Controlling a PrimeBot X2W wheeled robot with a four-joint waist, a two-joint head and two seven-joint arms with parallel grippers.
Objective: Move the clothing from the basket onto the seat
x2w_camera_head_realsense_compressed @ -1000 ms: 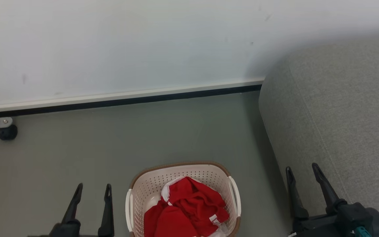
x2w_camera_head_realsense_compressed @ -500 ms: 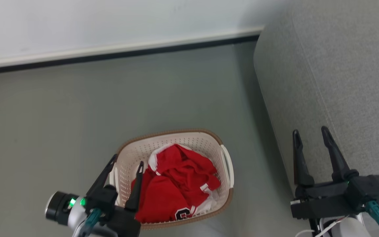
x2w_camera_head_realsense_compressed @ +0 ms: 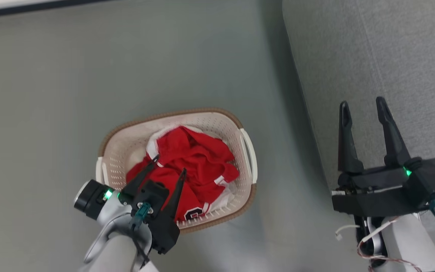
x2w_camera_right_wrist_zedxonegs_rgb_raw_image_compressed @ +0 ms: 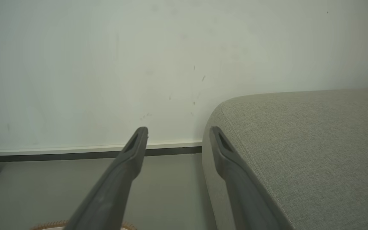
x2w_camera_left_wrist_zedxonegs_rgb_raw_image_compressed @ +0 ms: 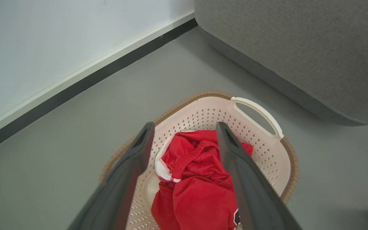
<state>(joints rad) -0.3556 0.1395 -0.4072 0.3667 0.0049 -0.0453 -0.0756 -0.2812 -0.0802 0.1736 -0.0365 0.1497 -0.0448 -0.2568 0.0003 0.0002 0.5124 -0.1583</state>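
1. The clothing (x2w_camera_head_realsense_compressed: pixel 195 158) lay crumpled in a red heap inside the basket (x2w_camera_head_realsense_compressed: pixel 127 139).
2. The basket stood on the grey floor (x2w_camera_head_realsense_compressed: pixel 51 94), beside the seat (x2w_camera_head_realsense_compressed: pixel 391 56) but apart from it.
3. The left tool (x2w_camera_head_realsense_compressed: pixel 170 164) hung over the heap, fingers spread wide, gripping nothing.
4. The right tool (x2w_camera_head_realsense_compressed: pixel 362 102) hovered above the seat's edge, likewise wide apart and empty.

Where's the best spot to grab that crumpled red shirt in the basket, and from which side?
Probably the raised, bunched fold at the top of the bright red soft-fabric jersey clothing, coming straight down from above: the walls of the cream perforated plastic basket block the sides, and the left gripper hovers over it, jaws open.
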